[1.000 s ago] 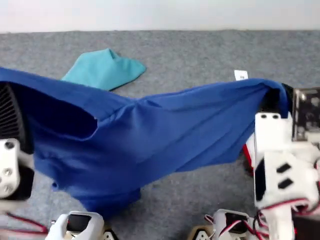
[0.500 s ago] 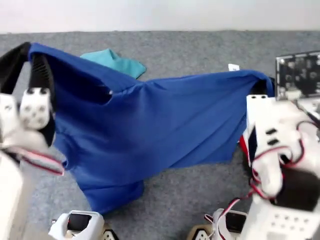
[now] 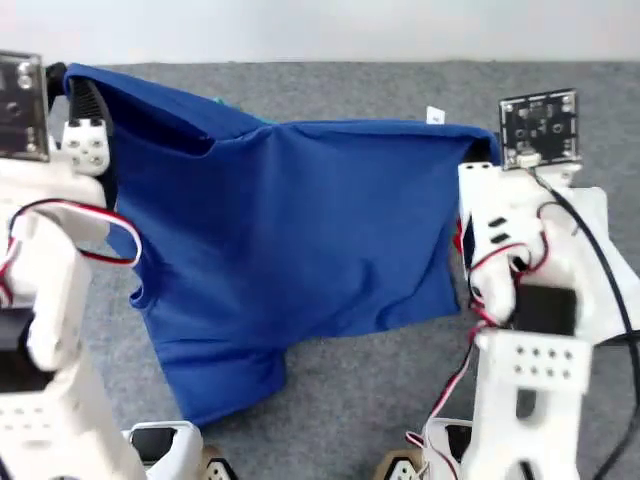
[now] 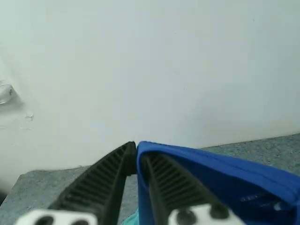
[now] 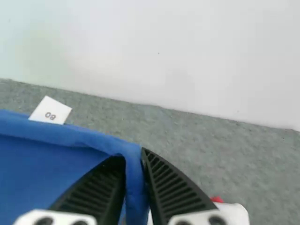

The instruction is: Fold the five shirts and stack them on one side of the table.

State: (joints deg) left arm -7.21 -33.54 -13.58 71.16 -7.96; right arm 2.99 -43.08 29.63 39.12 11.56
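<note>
From above, the blue shirt (image 3: pixel 300 230) hangs spread over the table (image 3: pixel 400 400). The left gripper (image 3: pixel 68 78) pinches one top corner and the right gripper (image 3: pixel 487 148) the other. Nothing on the shirt is folded yet, but I'd judge the job already under way, with folded white and red shirts stacked at the right.

At the left wrist, the left gripper (image 4: pixel 136 149) is closed to a slit on the shirt (image 4: pixel 211 171) edge. A scrap of teal cloth (image 4: pixel 133 218) shows beneath it.

At the right wrist, the right gripper (image 5: pixel 134 158) nips the shirt (image 5: pixel 56 159) likewise, with a white tag (image 5: pixel 49 114) just beside that hem.
</note>
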